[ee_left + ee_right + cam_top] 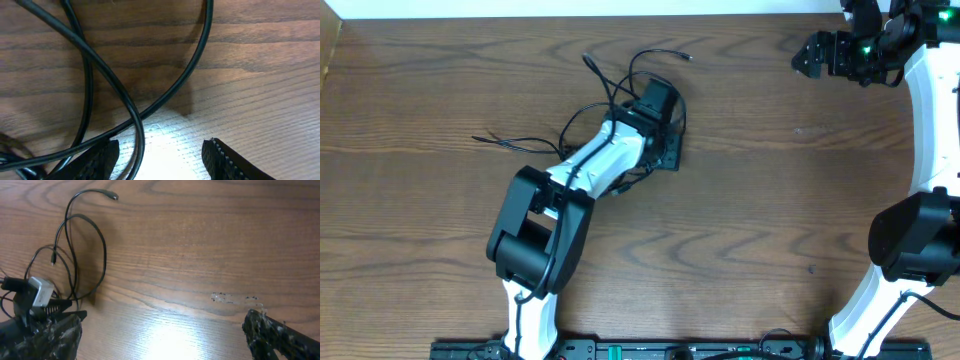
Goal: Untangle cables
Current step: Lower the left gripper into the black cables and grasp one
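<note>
1. Lying looped and crossed, the cables (206,30) sit in one heap left of the bench (770,200) centre; none looks separated yet.
2. Over them the left fingers (100,160) stand spread, one strand between, unpinched.
3. Far off, the right fingers (280,335) gape empty.

1. Left arm (600,160): comes up from the near edge, folds sharply at the elbow, and the forearm runs up and to the right toward mid-table.
2. Left gripper (161,147): pointing down, close over the surface. Jaws apart with a moderate gap; the ridged left fingers (97,160) show only their tips at the bottom of the wrist view.
3. Right arm (923,110): rises along the right edge to the far right corner, wrist turned to the left.
4. Right gripper (165,337): jaws spread wide, right fingers (280,335) at the frame's bottom corners.
5. The two arms are well apart.
</note>
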Tool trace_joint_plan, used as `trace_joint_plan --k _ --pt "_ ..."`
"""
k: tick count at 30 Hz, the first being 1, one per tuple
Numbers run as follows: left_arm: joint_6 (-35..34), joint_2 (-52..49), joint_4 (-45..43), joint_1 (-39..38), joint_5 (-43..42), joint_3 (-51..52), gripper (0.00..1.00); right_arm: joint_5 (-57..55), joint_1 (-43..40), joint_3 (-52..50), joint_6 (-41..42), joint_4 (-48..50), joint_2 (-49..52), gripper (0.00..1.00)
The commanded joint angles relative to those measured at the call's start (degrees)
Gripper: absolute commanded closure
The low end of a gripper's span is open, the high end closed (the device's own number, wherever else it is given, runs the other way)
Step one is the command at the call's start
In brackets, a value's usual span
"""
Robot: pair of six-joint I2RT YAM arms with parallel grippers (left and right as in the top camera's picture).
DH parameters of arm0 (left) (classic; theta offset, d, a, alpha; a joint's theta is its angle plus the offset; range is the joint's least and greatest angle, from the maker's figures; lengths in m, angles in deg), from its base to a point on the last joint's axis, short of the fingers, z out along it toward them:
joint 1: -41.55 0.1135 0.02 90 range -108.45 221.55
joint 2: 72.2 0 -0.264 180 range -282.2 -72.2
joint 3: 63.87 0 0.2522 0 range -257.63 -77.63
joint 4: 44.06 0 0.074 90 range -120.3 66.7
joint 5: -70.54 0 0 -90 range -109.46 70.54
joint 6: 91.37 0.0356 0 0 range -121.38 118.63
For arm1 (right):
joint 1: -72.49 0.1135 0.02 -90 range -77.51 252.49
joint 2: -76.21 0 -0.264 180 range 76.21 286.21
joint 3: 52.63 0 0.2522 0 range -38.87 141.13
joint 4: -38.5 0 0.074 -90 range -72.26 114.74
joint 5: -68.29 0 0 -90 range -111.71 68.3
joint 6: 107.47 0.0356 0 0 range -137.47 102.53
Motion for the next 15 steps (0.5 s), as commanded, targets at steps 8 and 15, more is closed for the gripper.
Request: trace_joint_plan --k 8,15 --pt "-3.3 -2.4 0.0 -2.7 6.5 -0.1 0.41 0.2 0.9 -0.5 -0.9 -0.3 0.5 0.01" --pt "-5.9 -4.2 0.2 -3.3 5.9 -0.1 0.43 0.2 0.9 -0.5 -0.9 -0.7 0.5 0.01"
